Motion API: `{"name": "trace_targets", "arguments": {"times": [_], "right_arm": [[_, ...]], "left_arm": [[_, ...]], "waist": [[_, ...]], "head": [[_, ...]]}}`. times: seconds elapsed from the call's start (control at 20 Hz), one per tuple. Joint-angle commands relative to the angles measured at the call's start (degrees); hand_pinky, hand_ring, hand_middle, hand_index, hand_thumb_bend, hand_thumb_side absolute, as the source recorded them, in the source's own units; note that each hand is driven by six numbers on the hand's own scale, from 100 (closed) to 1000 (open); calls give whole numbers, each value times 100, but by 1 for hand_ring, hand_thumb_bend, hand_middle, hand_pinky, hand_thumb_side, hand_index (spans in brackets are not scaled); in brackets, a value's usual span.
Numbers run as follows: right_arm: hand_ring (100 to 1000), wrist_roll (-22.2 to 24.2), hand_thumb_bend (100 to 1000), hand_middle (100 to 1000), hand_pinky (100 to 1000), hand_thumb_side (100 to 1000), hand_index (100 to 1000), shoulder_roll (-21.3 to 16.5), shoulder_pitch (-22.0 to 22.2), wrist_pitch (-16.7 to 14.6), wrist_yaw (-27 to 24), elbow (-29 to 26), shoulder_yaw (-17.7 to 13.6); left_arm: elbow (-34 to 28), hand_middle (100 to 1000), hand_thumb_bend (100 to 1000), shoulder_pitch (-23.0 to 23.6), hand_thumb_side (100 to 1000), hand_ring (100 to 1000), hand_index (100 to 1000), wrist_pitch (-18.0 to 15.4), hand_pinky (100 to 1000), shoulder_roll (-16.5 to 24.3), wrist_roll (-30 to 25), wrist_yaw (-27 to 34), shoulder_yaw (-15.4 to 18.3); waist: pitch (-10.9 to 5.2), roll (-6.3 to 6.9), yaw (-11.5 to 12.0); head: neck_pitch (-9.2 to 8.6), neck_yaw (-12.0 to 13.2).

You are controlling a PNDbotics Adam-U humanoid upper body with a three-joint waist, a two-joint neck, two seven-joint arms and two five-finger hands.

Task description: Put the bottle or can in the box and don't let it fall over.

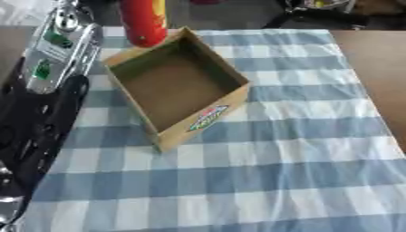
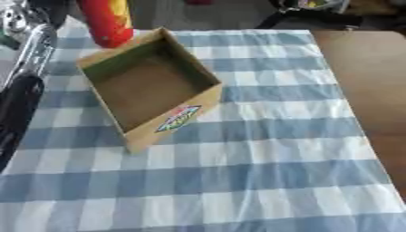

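Note:
A red can (image 1: 144, 20) with a yellow patch hangs upright over the far left corner of the box, its top cut off by the picture's upper edge. The open cardboard box (image 1: 208, 68) lies askew on the checked cloth, empty, with a coloured label (image 1: 208, 117) on its near wall. My left arm (image 1: 55, 50), silver and black, runs up the left side to the can. Only a dark part of my left hand (image 2: 49, 8) shows beside the can at the top edge. The right hand is out of sight.
A blue and white checked cloth (image 1: 262, 172) covers the table, with bare brown wood (image 1: 380, 72) along its right side. Dark objects lie past the table's far edge (image 1: 317, 13).

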Motion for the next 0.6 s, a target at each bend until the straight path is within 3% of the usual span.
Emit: {"name": "trace_targets", "arguments": {"times": [0.05, 0.3, 0.5, 0.6], "right_arm": [[1000, 11, 100, 827, 876, 796, 771, -78, -64, -26, -25, -104, -29], [1000, -15, 100, 826, 876, 808, 771, -33, -63, -26, -21, -104, -37], [1000, -36, 100, 826, 876, 812, 771, -8, -51, -17, -12, -104, -42], [1000, -54, 100, 827, 876, 812, 771, -6, -28, -14, -2, -104, -54]], "left_arm": [[73, 401, 473, -108, 100, 582, 397, -134, 1000, -92, 57, -245, -15], [450, 402, 452, -60, 100, 583, 397, -322, 1000, -236, 83, -560, -5], [844, 418, 420, -20, 100, 604, 413, -469, 1000, -353, 81, -474, 12], [1037, 435, 471, 11, 100, 630, 427, -558, 1000, -392, 60, -413, 4]], "waist": [[-53, 7, -46], [18, 31, -137], [62, 36, -178], [73, 42, -187]], "head": [[-136, 61], [-192, 125], [-197, 151], [-192, 146]]}}
